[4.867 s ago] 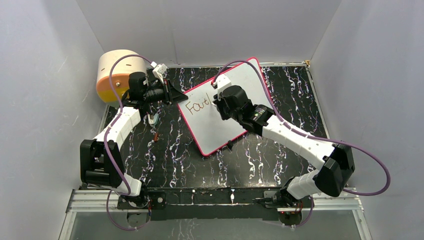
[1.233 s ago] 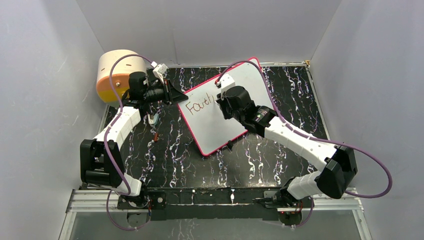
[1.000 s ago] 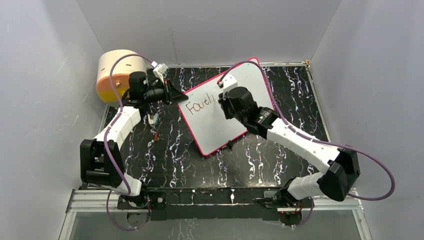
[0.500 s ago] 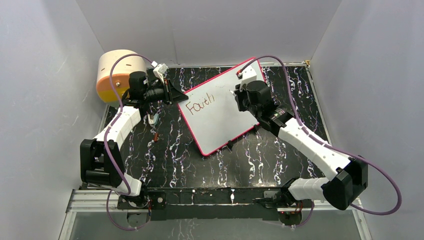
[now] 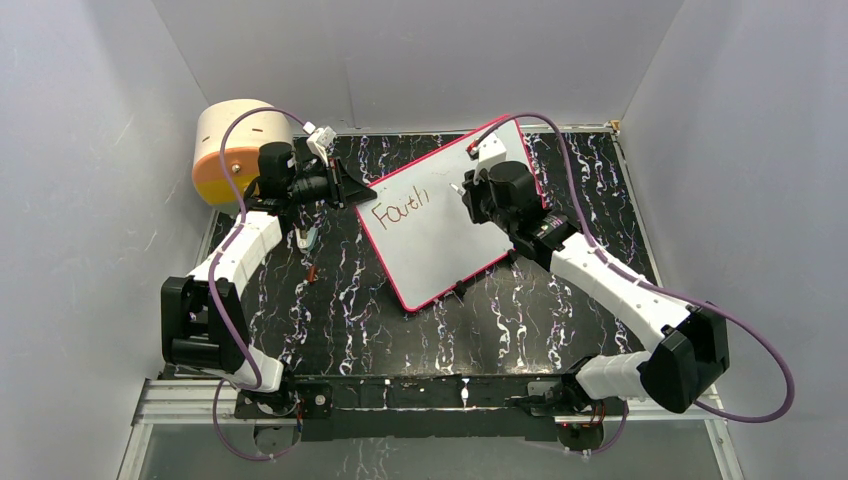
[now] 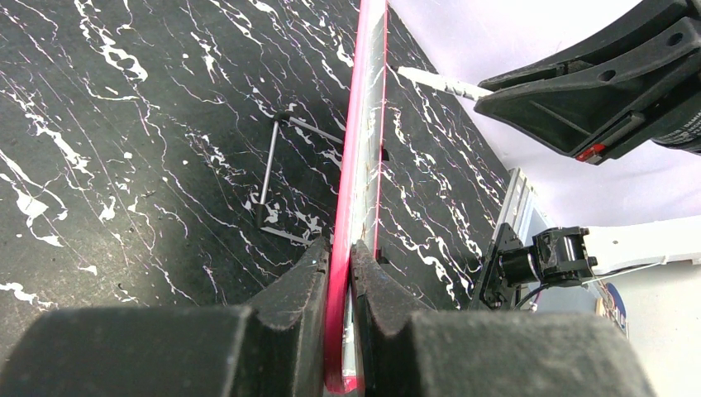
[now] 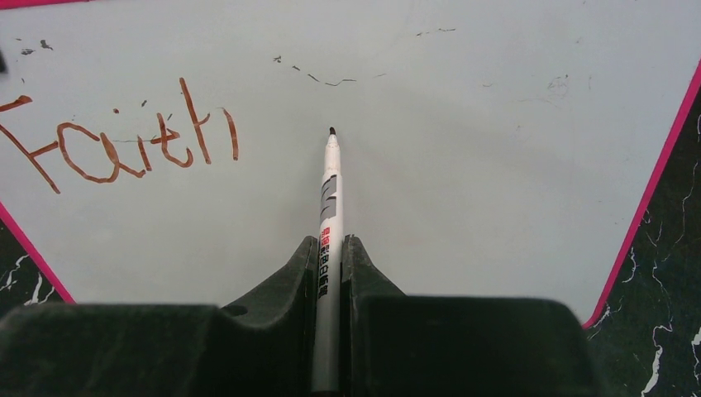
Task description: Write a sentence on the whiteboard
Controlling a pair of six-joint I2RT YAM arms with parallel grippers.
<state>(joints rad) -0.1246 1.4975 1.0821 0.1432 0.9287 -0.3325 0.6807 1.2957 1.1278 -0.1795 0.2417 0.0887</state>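
We pinch the whiteboard (image 5: 440, 235) by its pink edge with our left claw (image 6: 340, 252) so it cannot slide, and our right claw (image 7: 330, 248) squeezes the marker (image 7: 328, 194) tight, tip beside "Faith" (image 7: 124, 145).

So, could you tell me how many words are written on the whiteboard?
1: "Faith", near the whiteboard edge clamped by the left gripper. The right gripper holds the marker beside it; nothing seems hidden.

White arms (image 5: 610, 285), black joints (image 5: 685, 355) (purple cables (image 5: 222, 140))
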